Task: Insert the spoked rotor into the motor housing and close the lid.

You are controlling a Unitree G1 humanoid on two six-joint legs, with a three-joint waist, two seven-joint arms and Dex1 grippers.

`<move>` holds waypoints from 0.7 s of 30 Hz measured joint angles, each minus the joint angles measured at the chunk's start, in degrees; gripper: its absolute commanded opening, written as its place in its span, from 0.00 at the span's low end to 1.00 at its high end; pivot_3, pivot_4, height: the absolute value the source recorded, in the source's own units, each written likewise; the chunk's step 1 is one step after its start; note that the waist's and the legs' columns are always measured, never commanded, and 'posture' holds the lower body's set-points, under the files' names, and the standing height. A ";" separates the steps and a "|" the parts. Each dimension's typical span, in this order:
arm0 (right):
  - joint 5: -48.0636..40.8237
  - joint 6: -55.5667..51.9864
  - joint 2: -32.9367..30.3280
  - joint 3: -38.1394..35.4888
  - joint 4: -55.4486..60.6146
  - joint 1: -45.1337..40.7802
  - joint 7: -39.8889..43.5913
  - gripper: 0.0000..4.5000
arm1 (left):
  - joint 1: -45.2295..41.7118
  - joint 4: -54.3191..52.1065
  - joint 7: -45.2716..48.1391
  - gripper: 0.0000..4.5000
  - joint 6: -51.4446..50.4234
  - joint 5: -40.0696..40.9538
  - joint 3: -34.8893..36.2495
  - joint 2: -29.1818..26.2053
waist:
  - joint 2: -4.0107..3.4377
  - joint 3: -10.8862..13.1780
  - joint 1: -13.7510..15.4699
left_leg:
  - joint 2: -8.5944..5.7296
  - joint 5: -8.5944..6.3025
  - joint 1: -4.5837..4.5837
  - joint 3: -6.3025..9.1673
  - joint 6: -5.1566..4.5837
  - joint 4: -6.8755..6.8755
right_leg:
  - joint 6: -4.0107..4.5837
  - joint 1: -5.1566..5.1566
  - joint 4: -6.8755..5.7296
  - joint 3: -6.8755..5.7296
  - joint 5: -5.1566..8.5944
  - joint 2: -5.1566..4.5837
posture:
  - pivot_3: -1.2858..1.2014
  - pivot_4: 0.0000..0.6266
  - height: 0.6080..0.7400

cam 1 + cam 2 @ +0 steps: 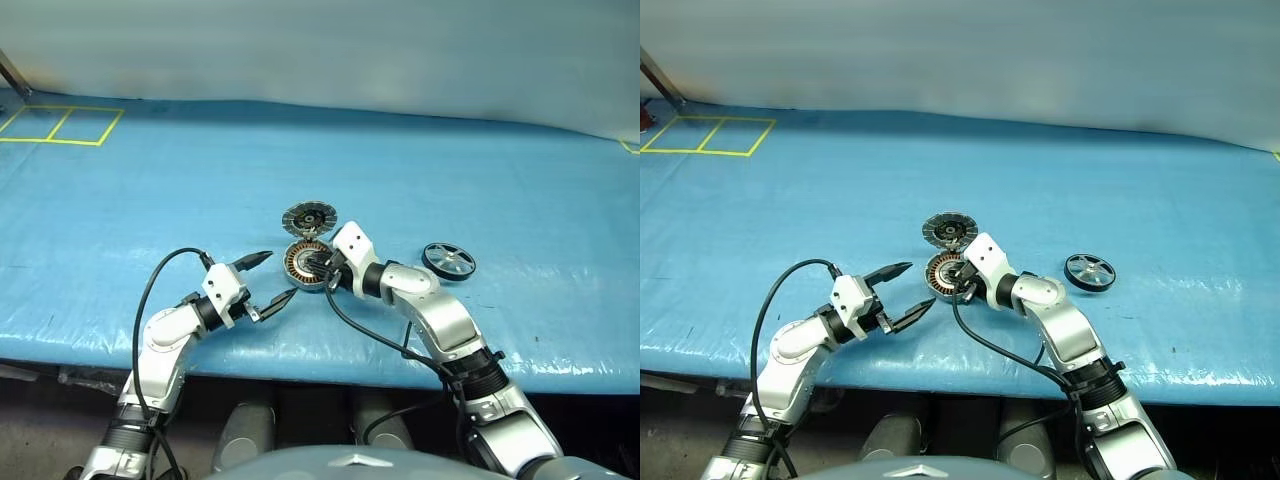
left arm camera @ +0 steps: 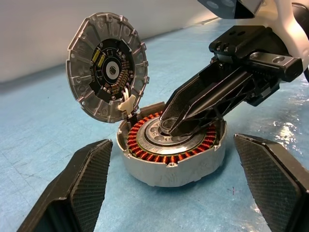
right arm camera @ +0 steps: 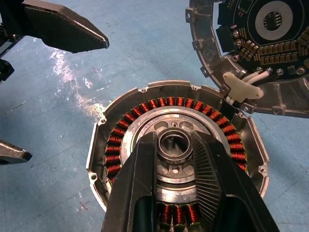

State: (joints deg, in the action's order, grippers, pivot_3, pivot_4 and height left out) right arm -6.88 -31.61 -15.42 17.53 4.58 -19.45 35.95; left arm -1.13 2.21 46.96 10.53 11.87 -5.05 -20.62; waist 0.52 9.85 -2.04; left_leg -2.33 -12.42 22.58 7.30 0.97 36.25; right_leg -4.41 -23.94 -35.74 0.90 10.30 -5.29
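The motor housing (image 1: 298, 262) lies open on the blue sheet, its copper winding ring (image 3: 145, 108) and silver hub showing. The ribbed grey lid (image 1: 307, 218) stands tilted up from the housing's far rim, joined by a white clip (image 2: 126, 102). My right gripper (image 3: 175, 141) reaches in from the right, shut on a small ring (image 3: 174, 145) right over the hub. My left gripper (image 1: 281, 276) is open just left of the housing, its fingers (image 2: 82, 183) apart from it. The spoked rotor (image 1: 449, 260) lies flat on the sheet, to the right of my right arm.
A blue sheet (image 1: 150, 200) covers the table; its front edge runs just below both arms. Yellow tape squares (image 1: 60, 125) mark the far left corner. A pale wall backs the table.
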 measured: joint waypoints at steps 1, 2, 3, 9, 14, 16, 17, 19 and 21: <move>0.03 0.06 0.00 0.00 -0.10 -0.01 0.00 0.16 | 0.00 0.00 -0.15 0.98 0.01 -0.01 0.00 0.02 | 0.00 0.00 -0.01 | 0.00 0.00 0.00 0.00 0.00 -0.02 | 0.01 0.00 0.00 0.00 0.00 0.00 | 0.52 0.24 1.00; 0.05 0.13 0.00 0.00 -0.15 -0.01 -0.01 0.16 | 0.00 0.00 -0.23 0.98 0.01 -0.03 0.00 0.03 | 0.00 0.00 -0.01 | 0.00 0.00 0.00 0.00 0.00 -0.03 | 0.01 -0.01 0.00 0.00 0.01 0.00 | 0.52 0.24 1.00; 0.08 0.17 0.01 0.00 -0.18 -0.04 -0.03 0.16 | 0.00 0.00 -0.31 0.98 0.01 -0.05 -0.01 0.04 | 0.00 0.00 -0.01 | 0.00 0.00 0.00 0.00 0.00 -0.04 | 0.01 -0.01 0.00 -0.01 0.01 0.00 | 0.52 0.24 1.00; 0.53 0.21 0.11 0.01 -0.22 -0.15 -0.05 0.16 | 0.00 0.05 -0.65 0.98 0.02 -0.20 -0.02 0.05 | 0.00 0.00 -0.01 | 0.00 0.00 0.00 0.00 0.00 -0.06 | 0.01 -0.02 0.00 -0.01 0.03 0.00 | 0.52 0.24 1.00; 0.79 0.21 0.30 0.03 -0.22 -0.21 0.00 0.16 | 0.00 0.12 -0.68 0.98 0.02 -0.23 -0.04 0.05 | 0.00 0.00 -0.01 | 0.00 0.00 0.00 0.00 0.00 -0.06 | 0.01 -0.02 0.00 -0.01 0.03 0.00 | 0.52 0.24 1.00; 0.82 0.21 0.41 0.08 -0.22 -0.27 0.00 0.16 | 0.00 0.12 -0.69 0.98 0.02 -0.24 -0.04 0.06 | 0.00 0.00 -0.01 | 0.00 0.00 0.00 0.00 0.00 -0.06 | 0.01 -0.02 0.00 -0.01 0.03 0.00 | 0.52 0.24 1.00; 0.86 0.21 0.44 0.12 -0.22 -0.29 0.00 0.16 | 0.00 0.12 -0.69 0.98 0.02 -0.24 -0.04 0.06 | 0.00 0.00 -0.01 | 0.00 0.00 0.00 0.00 0.00 -0.06 | 0.01 -0.02 0.00 -0.01 0.03 0.00 | 0.52 0.24 1.00; 0.94 0.21 0.53 0.20 -0.24 -0.31 0.01 0.16 | 0.00 0.12 -0.71 0.98 0.02 -0.26 -0.04 0.06 | 0.00 0.00 0.00 | 0.01 0.00 0.00 0.00 0.00 -0.07 | 0.02 -0.03 0.00 -0.01 0.03 0.00 | 0.52 0.24 1.00; 1.01 0.24 0.62 0.29 -0.48 -0.42 0.02 0.16 | 0.00 0.13 -0.74 0.98 0.02 -0.34 -0.04 0.06 | 0.00 0.00 -0.01 | 0.00 0.00 0.00 0.00 0.00 -0.07 | 0.02 -0.02 0.00 -0.01 0.03 0.00 | 0.52 0.24 1.00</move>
State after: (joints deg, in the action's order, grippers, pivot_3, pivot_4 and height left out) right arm -5.87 -31.36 -14.79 17.82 4.10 -19.88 35.97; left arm -1.13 2.34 46.23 10.55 11.53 -5.09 -20.56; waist 0.52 9.85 -2.04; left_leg -2.32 -12.41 22.58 7.30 0.97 36.18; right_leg -4.40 -23.97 -35.74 0.88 10.33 -5.29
